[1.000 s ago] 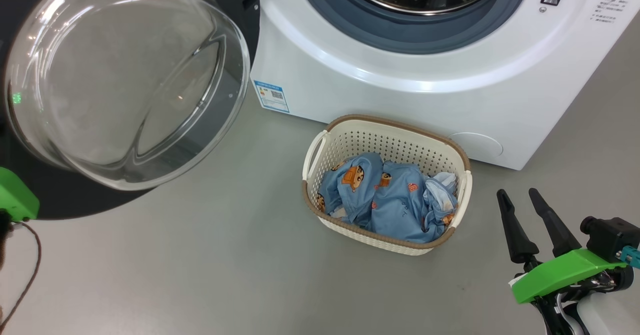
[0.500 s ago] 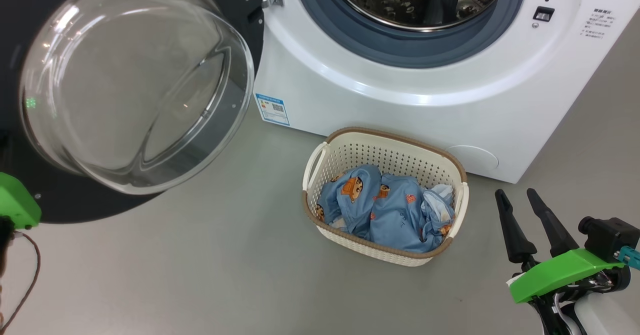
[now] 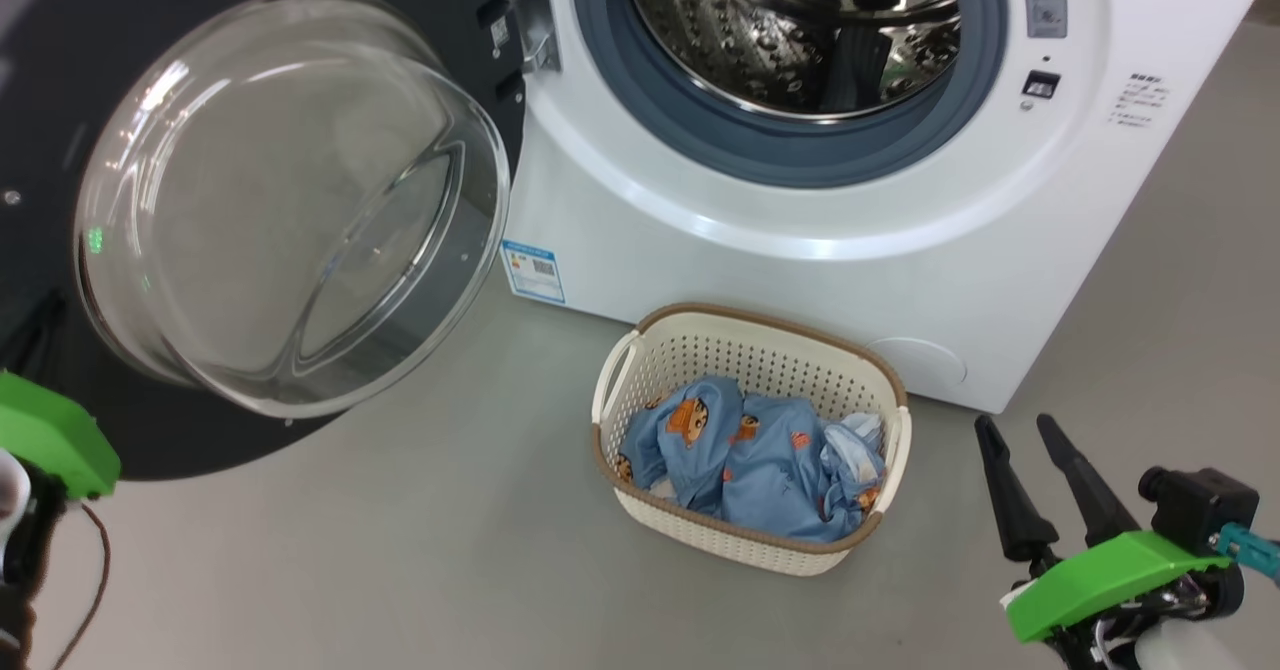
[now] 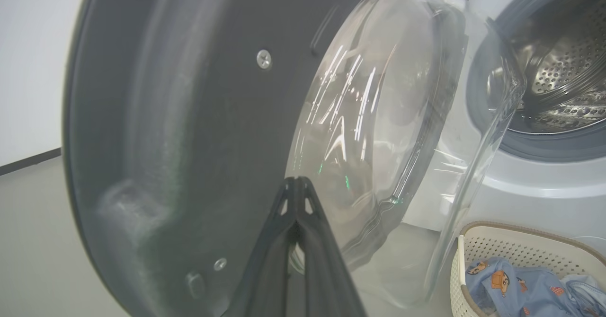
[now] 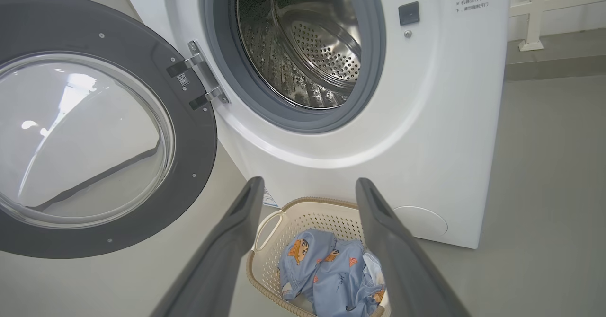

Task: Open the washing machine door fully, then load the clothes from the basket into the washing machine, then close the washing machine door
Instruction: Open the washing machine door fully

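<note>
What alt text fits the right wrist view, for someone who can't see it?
The open right hand frames, between its two dark fingers, a cream basket of blue printed clothes on the floor before the white washing machine. Above, the steel drum looks empty; the black glass-windowed door stands wide open at the view's left.
</note>
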